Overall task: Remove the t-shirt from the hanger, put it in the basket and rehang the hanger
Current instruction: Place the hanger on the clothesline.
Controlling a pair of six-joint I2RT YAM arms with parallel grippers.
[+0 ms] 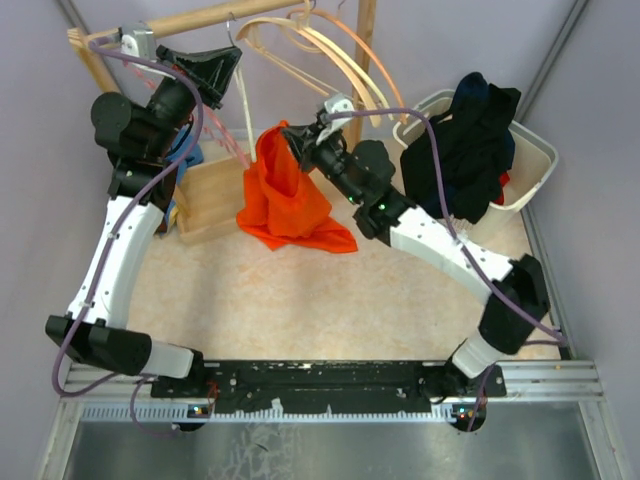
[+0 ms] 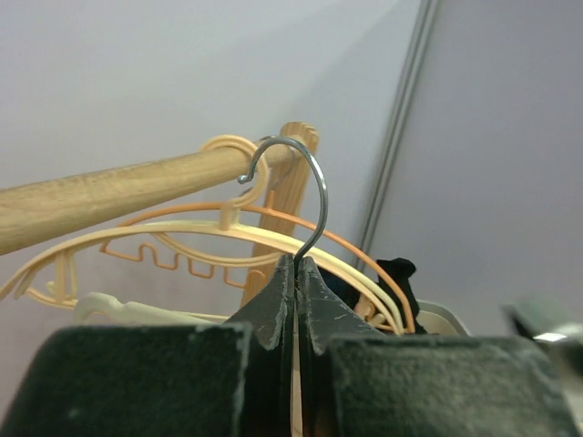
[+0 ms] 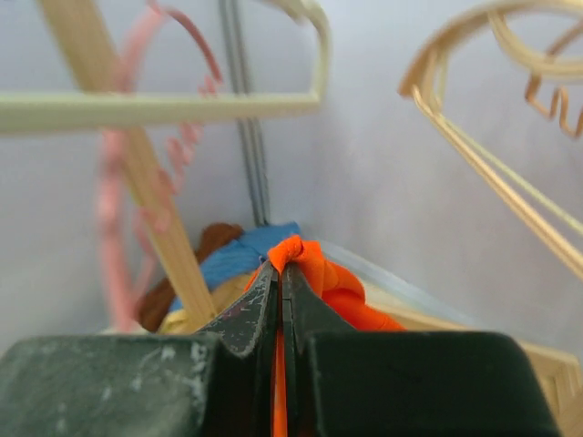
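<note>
The orange t-shirt (image 1: 290, 195) hangs bunched from my right gripper (image 1: 292, 132), and its lower part lies on the table. In the right wrist view the gripper (image 3: 282, 269) is shut on a fold of the t-shirt (image 3: 339, 289). My left gripper (image 1: 232, 55) is up by the wooden rod (image 1: 200, 18). In the left wrist view it (image 2: 298, 264) is shut on the shank of a hanger's metal hook (image 2: 317, 196), which curls at the rod's (image 2: 118, 193) end. The hanger's body hangs below the fingers.
Several cream and orange hangers (image 1: 330, 50) hang on the rod, with a pink one (image 3: 114, 182) beside them. A wooden crate (image 1: 215, 195) with clothes beyond it stands left of the shirt. A white bin (image 1: 532, 160) of dark clothes (image 1: 470, 140) stands at the right. The rack post (image 1: 365, 50) stands behind.
</note>
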